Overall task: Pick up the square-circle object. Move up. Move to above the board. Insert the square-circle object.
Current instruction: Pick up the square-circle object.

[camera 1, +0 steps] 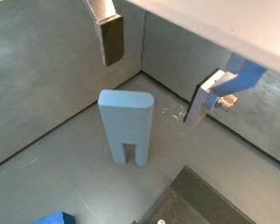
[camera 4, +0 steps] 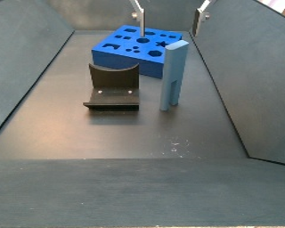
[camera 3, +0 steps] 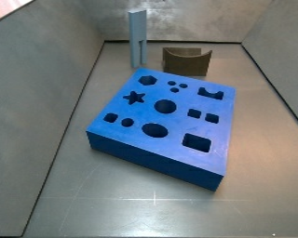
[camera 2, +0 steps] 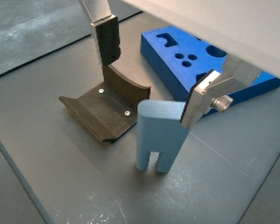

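Observation:
The square-circle object (camera 1: pixel 125 122) is a tall pale steel-blue peg with a slotted foot. It stands upright on the grey floor, also seen as the peg (camera 2: pixel 157 131) (camera 3: pixel 138 37) (camera 4: pixel 174 76). My gripper (camera 1: pixel 157 70) (camera 2: pixel 154 72) (camera 4: pixel 171 18) hangs open above the peg's top. Its fingers (camera 1: pixel 112 39) are spread wide to either side and touch nothing. The board (camera 2: pixel 195 61) (camera 3: pixel 164 121) (camera 4: pixel 139 46) is a bright blue slab with shaped holes and lies flat just beyond the peg. The gripper does not show in the side view that looks over the board.
A dark fixture (camera 2: pixel 108 105) (camera 3: pixel 185 59) (camera 4: pixel 113 85) with a curved upright stands on the floor close beside the peg. Grey walls (camera 1: pixel 60 79) enclose the floor on all sides, meeting in a corner near the peg.

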